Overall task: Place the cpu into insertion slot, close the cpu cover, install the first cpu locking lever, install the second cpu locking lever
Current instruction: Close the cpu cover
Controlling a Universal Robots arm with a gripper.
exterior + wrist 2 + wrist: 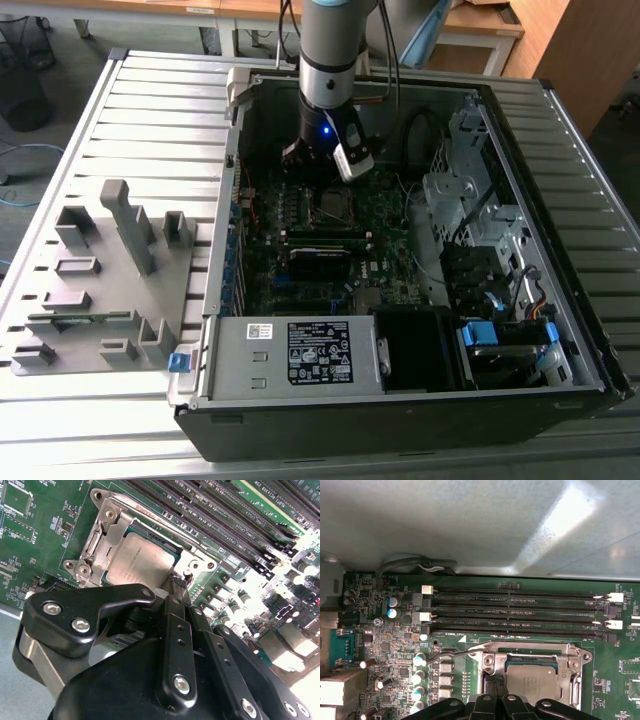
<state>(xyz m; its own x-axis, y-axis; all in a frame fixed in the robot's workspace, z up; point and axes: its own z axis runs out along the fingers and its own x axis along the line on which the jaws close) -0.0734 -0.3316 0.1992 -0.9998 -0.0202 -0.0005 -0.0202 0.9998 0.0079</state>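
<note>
On a slatted metal table [150, 100] an open computer case [400, 430] lies on its side. In the exterior view, a grey holder plate [100, 270] sits at nine o'clock from the case. The robot arm [330, 50] comes down into the case at about twelve o'clock. A silver power supply [300, 350] fills the six o'clock edge. The green motherboard [385, 235] covers the case floor between them.

The gripper [322, 165] hangs low over the board. In the exterior view the square socket [330, 205] lies just beside it, at about six o'clock from it.

In the first wrist view, four long black memory slots [520, 612] run side by side next to the socket. The cpu cover [567, 662] is folded flat over the socket. The cpu [530, 682] sits inside it, its dull grey top showing through the window. A thin wire locking lever [455, 651] runs between the nearest memory slot and the cover. I cannot tell whether it is hooked down.

In the second wrist view the gripper [179, 580] has its black fingers [175, 630] drawn close together. Only a thin gap is left between them, and I cannot tell whether they pinch anything. Their tips stand right at the edge of the cpu cover [100, 535], just beside the cpu [137, 562] and not touching its top. In the first wrist view the gripper [497, 697] likewise meets the cover's near edge.
</note>
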